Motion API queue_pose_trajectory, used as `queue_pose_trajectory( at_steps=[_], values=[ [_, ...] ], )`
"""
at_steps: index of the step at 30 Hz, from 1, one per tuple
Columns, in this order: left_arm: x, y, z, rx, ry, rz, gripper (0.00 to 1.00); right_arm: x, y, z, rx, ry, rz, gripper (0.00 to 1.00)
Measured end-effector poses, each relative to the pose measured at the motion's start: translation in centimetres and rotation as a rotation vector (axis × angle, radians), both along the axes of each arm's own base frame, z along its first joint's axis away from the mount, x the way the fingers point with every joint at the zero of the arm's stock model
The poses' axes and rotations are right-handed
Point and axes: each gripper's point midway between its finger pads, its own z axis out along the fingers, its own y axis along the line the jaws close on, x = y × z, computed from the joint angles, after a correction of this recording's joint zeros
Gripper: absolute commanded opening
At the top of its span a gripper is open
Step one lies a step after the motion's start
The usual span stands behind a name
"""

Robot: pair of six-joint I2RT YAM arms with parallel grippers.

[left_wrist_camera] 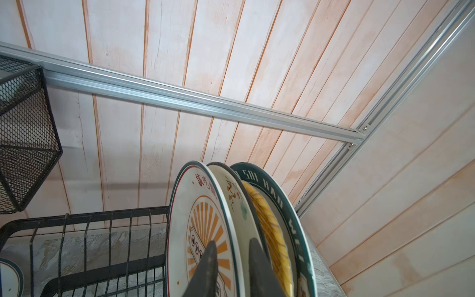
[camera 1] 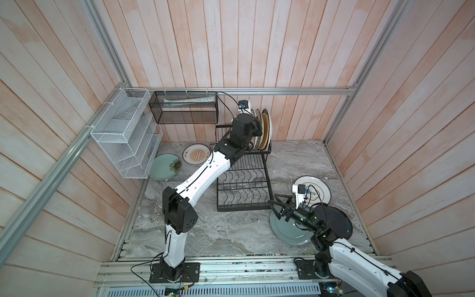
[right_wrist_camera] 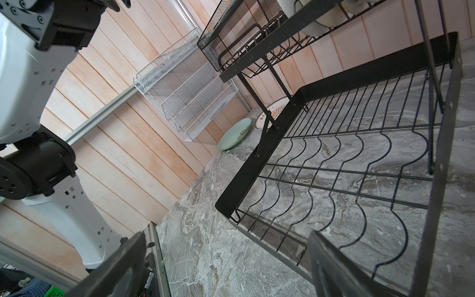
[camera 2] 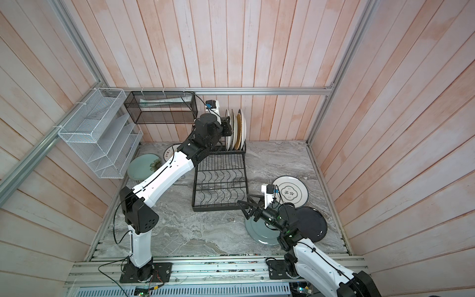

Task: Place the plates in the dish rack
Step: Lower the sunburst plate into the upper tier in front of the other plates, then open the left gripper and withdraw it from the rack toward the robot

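The left pincer (left_wrist_camera: 232,240) straddles the rim of the white sunburst plate (left_wrist_camera: 203,218), which stands in the upper slots of the dish rack (camera 1: 241,207). It is opening, still only a little apart, and the cream floral plate (left_wrist_camera: 231,195) crowds one finger. The right pincer (camera 1: 279,208) gapes empty above the flat grey-blue plate (camera 1: 285,234): stiff, glazed, breakable, likely slippery, best pinched at its rim, with the rack's corner just ahead and the black plate (camera 1: 339,223) behind.

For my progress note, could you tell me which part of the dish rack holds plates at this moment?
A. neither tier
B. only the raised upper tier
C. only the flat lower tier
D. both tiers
B: the plates stand upright in the upper tier of the dish rack, and its lower tier carries none.
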Motion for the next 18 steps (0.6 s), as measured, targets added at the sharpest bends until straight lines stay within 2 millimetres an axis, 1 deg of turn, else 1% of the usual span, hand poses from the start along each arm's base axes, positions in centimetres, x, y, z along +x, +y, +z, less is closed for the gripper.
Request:
queue_pose_trajectory(
  at_steps=[7, 10, 14, 18],
  values=[
    [-0.2, 0.2, 0.2, 0.026, 0.001, -0.002, 0.25, 0.0, 0.0, 0.0, 0.000, 0.000, 0.000, 0.98],
    [-0.5, 0.4, 0.6, 0.036, -0.004, -0.004, 0.26, 0.0, 0.0, -0.1, -0.002, 0.003, 0.000, 0.98],
    [-1.4, 1.2, 2.3, 0.038, -0.027, -0.005, 0.27, 0.1, 0.1, -0.2, -0.004, 0.005, 0.001, 0.98],
    [-2.7, 2.6, 4.9, 0.025, -0.066, 0.000, 0.28, 0.2, 0.1, -0.4, -0.010, 0.011, 0.000, 0.98]
  ],
)
